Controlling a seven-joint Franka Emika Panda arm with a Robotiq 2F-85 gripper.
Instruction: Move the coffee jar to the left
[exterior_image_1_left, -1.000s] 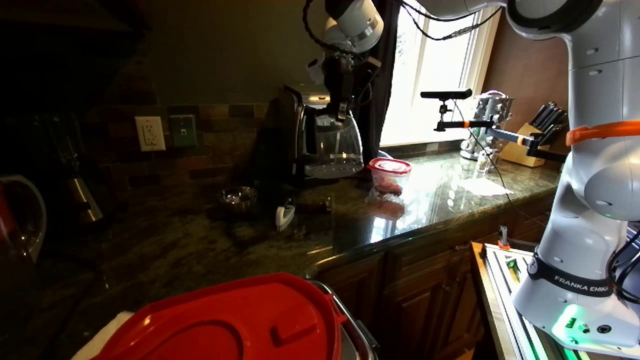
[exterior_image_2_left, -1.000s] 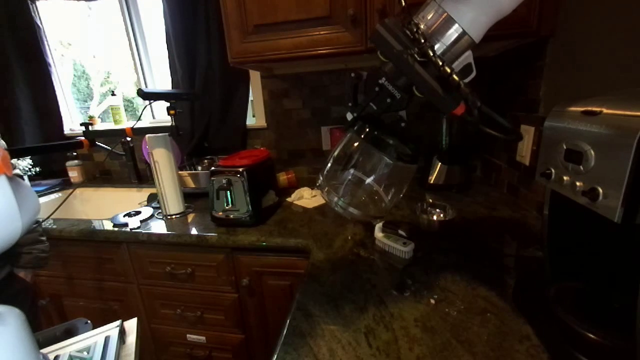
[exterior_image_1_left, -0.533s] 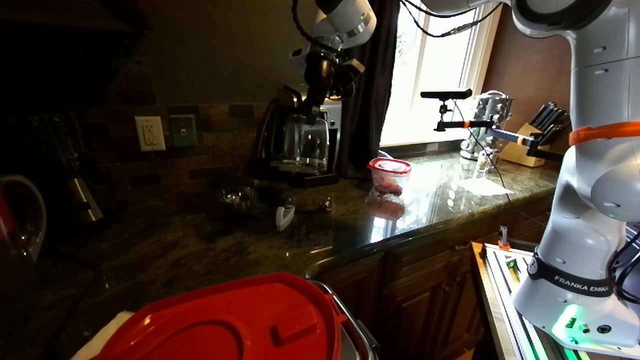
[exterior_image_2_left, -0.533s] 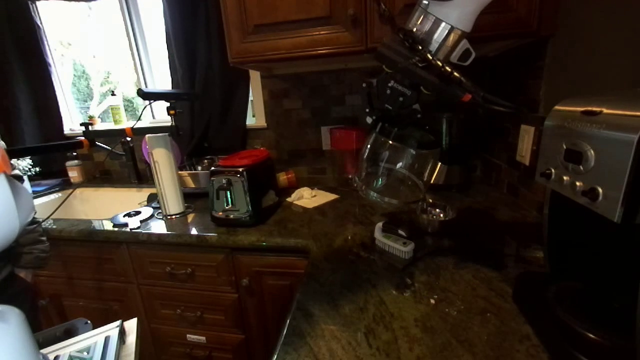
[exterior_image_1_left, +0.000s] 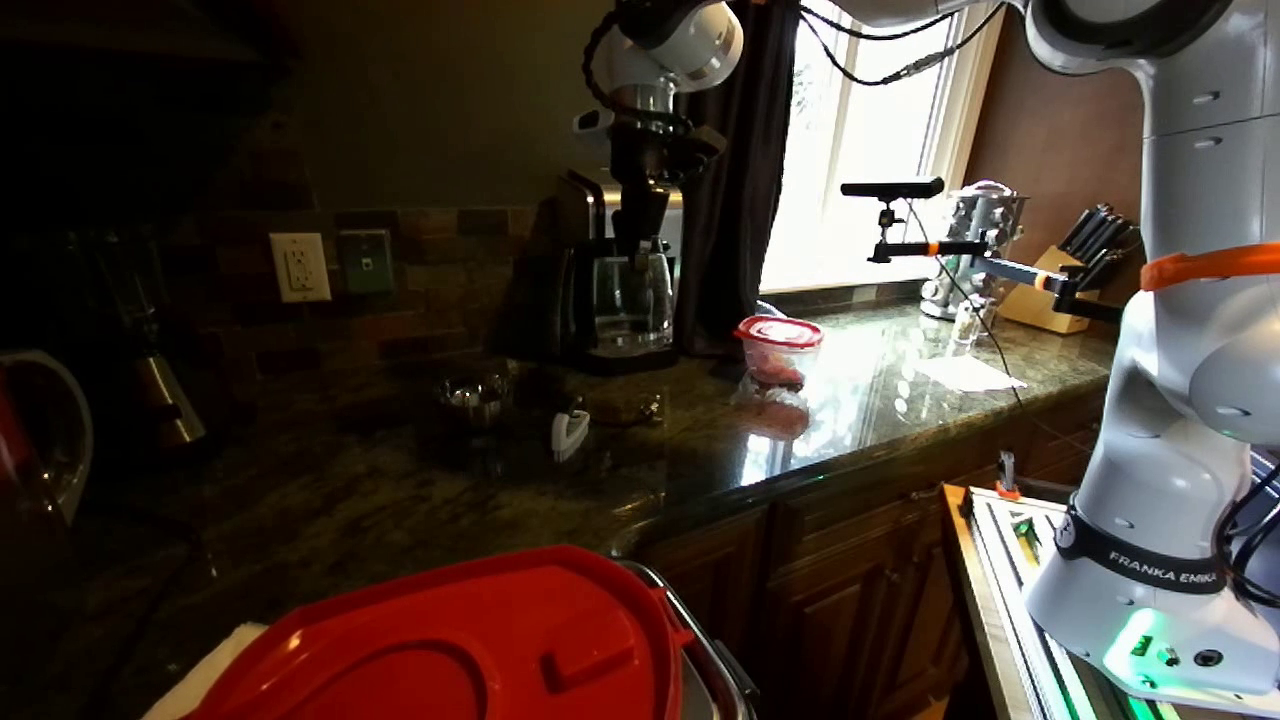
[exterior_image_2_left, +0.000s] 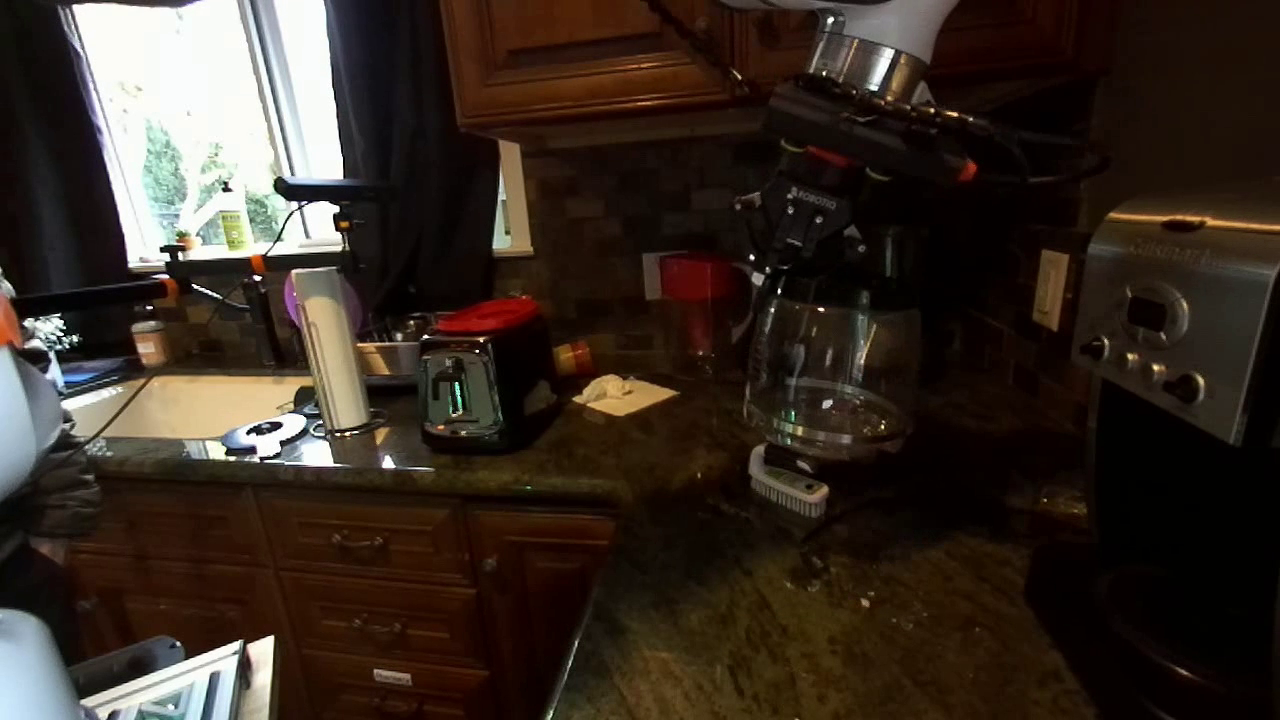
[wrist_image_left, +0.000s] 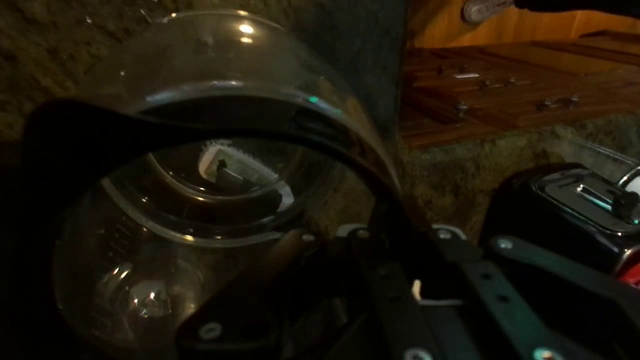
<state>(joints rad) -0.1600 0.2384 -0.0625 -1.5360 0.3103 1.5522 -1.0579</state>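
The coffee jar (exterior_image_1_left: 632, 312), a rounded clear-glass carafe with a dark rim, shows in both exterior views (exterior_image_2_left: 830, 370). It hangs upright, a little above the dark stone counter. My gripper (exterior_image_1_left: 640, 252) is over it; in an exterior view the gripper (exterior_image_2_left: 795, 270) points down at the jar's top edge. In the wrist view the jar (wrist_image_left: 170, 235) fills the left side, and the gripper (wrist_image_left: 400, 232) is shut on its dark rim or handle; I cannot tell which, as the contact is dark. The jar's far side is hidden.
A white brush (exterior_image_2_left: 790, 483) lies just below the jar. A small metal bowl (exterior_image_1_left: 475, 395) is close by on the counter. The silver coffee machine (exterior_image_2_left: 1180, 320) stands at one side. The toaster (exterior_image_2_left: 480, 385) and a red-lidded tub (exterior_image_1_left: 780, 350) are also on the counter.
The jar was tilted in my gripper and is now upright. In one exterior view it has moved right and lower toward the counter; my gripper turned with it and stayed shut.
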